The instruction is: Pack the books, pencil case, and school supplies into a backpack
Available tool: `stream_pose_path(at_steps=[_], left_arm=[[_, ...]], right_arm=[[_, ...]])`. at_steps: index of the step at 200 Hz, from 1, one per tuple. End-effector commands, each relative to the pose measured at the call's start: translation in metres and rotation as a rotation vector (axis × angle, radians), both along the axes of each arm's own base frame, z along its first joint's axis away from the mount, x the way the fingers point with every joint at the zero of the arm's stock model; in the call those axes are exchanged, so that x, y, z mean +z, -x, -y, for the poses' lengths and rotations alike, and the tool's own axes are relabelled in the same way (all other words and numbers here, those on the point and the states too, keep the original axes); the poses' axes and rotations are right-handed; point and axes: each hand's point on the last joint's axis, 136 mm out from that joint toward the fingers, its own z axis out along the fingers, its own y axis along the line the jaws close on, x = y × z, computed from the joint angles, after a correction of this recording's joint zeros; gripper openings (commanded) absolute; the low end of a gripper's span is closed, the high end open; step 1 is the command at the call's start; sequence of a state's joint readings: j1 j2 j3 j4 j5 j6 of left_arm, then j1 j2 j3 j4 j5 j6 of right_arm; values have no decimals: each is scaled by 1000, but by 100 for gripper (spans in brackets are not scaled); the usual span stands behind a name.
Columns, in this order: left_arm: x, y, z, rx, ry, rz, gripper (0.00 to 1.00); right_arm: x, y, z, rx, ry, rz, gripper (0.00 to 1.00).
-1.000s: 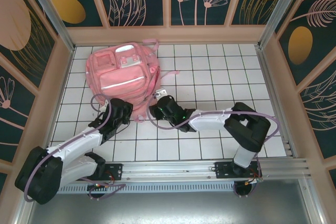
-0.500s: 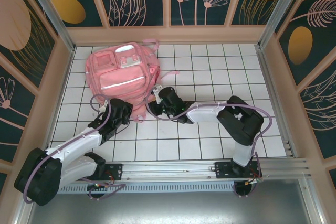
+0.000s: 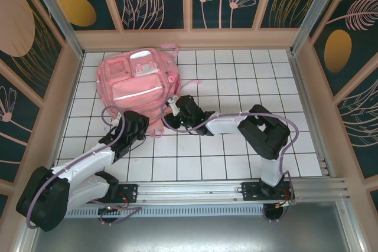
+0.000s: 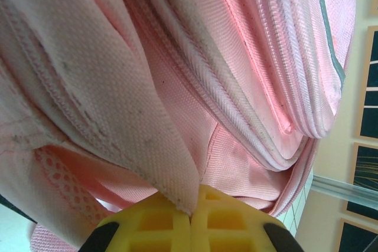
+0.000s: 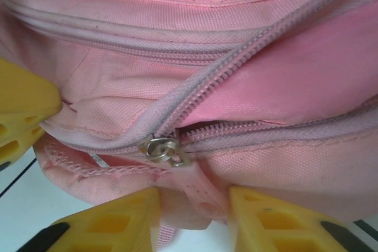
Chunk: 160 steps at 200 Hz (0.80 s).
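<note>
Pink fabric backpack (image 3: 139, 84) lies far-left on the white tiled table (image 3: 236, 81), its near hem clenched in my left hand (image 4: 190, 222), while my right hand (image 5: 194, 216), just beside, straddles the zip's pink pull tab (image 5: 199, 203); gripped or not, I cannot tell.

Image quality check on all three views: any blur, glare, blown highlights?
Top external: sharp, evenly lit; the strip on the backpack glares white. Left wrist: weave crisp up close, left folds washed pale. Right wrist: zipper pull in focus, pink fabric at right saturated, texture lost.
</note>
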<state>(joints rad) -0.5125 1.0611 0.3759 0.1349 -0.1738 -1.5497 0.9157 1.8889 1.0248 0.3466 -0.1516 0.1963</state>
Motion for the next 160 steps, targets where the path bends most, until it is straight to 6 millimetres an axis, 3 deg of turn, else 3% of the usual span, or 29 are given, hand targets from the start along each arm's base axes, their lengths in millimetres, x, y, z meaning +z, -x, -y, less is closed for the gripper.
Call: stream_pose_path(at_steps=[1, 18, 95, 147, 160], left_arm=[[5, -5, -3, 11, -20, 35, 4], [5, -4, -4, 11, -22, 33, 4], [7, 10, -26, 60, -89, 39, 0], [18, 23, -43, 92, -113, 80, 0], [22, 25, -45, 95, -120, 93, 0]], right_arm=[[11, -9, -4, 0, -16, 38, 14], [13, -8, 1, -15, -13, 43, 0], [14, -10, 40, -150, 45, 68, 0], [3, -30, 73, -272, 95, 51, 0], [3, -31, 73, -255, 86, 37, 0]])
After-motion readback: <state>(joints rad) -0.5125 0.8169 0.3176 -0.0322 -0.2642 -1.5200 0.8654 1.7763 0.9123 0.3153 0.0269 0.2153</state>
